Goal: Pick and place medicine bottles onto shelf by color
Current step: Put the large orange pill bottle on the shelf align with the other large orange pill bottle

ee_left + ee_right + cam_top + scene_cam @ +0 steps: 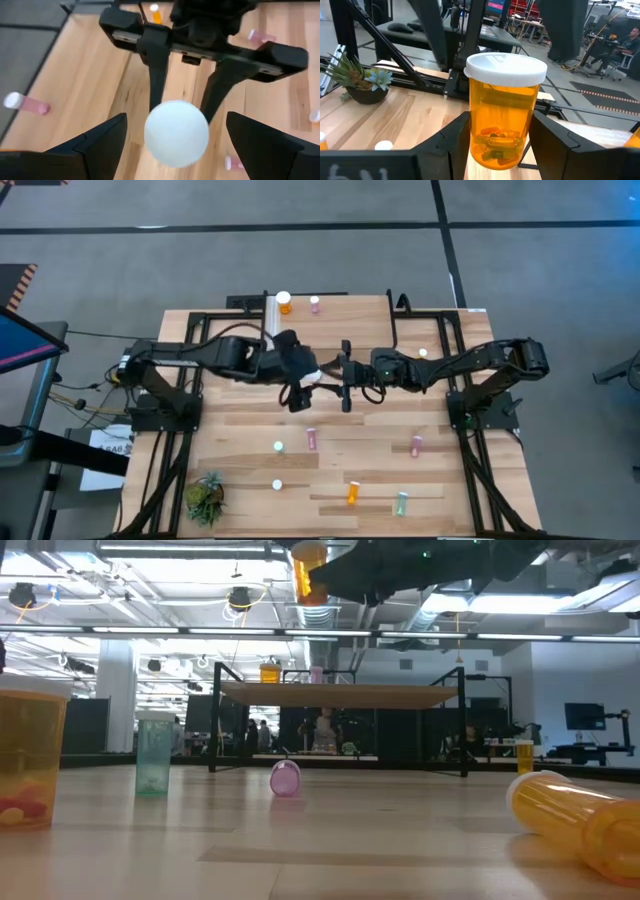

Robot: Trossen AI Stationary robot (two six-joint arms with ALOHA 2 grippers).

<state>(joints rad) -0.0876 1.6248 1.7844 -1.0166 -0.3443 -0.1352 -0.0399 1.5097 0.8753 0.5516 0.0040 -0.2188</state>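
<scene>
Wooden and wide, the surface (250,425) carries everything, and most of the sorting looks undone. Beyond both grippers, toward the far edge, stands the shelf (340,695), a light wood platform on black legs; only two bottles sit on it, an orange bottle (285,307) and a pink bottle (315,304) just beside it. Whether a third cap near the right arm also rests on the shelf I cannot tell.

Both arms meet above the middle of the surface. The right gripper (497,137) pinches a large orange bottle (503,112) with a white cap, its two fingers pressed against the sides of the body, pills visible at the bottom. Directly facing it, the left gripper (172,145) stands spread wide, its fingers clear of the bottle on either side and touching nothing; in its own view the white cap fills the gap between them. This reads as a hand-over with the bottle now held by the right arm alone, lifted well off the surface.

Nearer than the grippers, away from the shelf, loose bottles lie scattered: a small orange bottle (352,493), a pale green bottle (402,503), two pink ones (312,438) (416,445), and a couple seen only as white caps (278,446). A potted plant (205,497) sits at the near left corner.
</scene>
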